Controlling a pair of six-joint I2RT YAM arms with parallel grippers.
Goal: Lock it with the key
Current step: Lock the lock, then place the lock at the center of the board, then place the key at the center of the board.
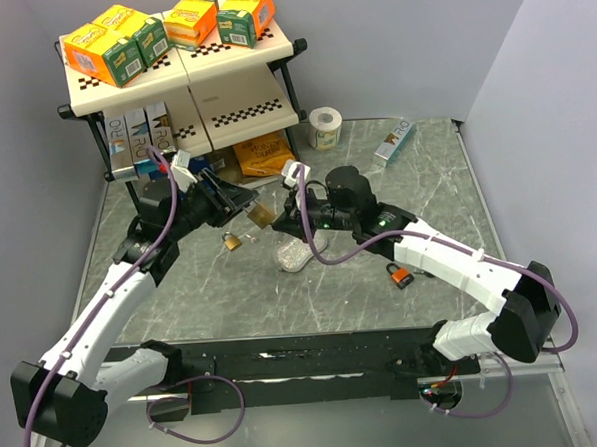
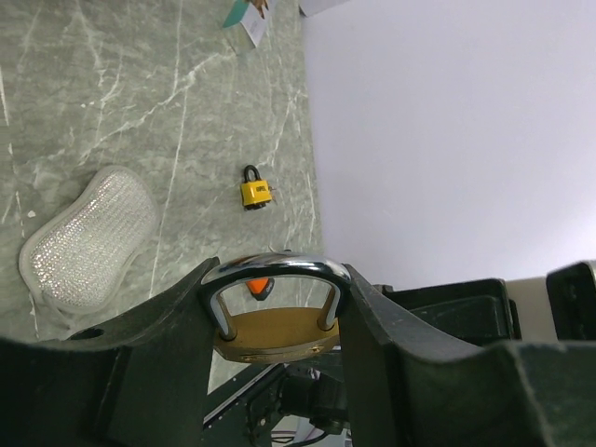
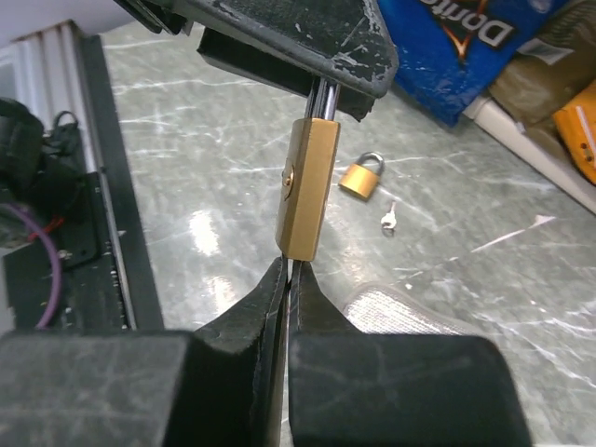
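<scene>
While the left gripper (image 2: 277, 291) pinches the brass padlock (image 2: 275, 337) by its shackle, the right gripper (image 3: 289, 272) has its jaws pressed together at the lock's far end.
Padlock is held off the table (image 1: 426, 177), between the two arms. Right fingertips (image 3: 265, 298) meet just against the brass body; cannot tell whether a key sits between them. On the table beneath: white studded pad (image 1: 298, 252), small brass lock (image 3: 361, 177) with a loose small key (image 3: 388, 219) near it, orange lock (image 1: 399, 274) well apart, beside the right arm.

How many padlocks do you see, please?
4: a padlock in the left claw, a small one and a yellow one on the table, an orange one by the right arm. Others may be hidden.
</scene>
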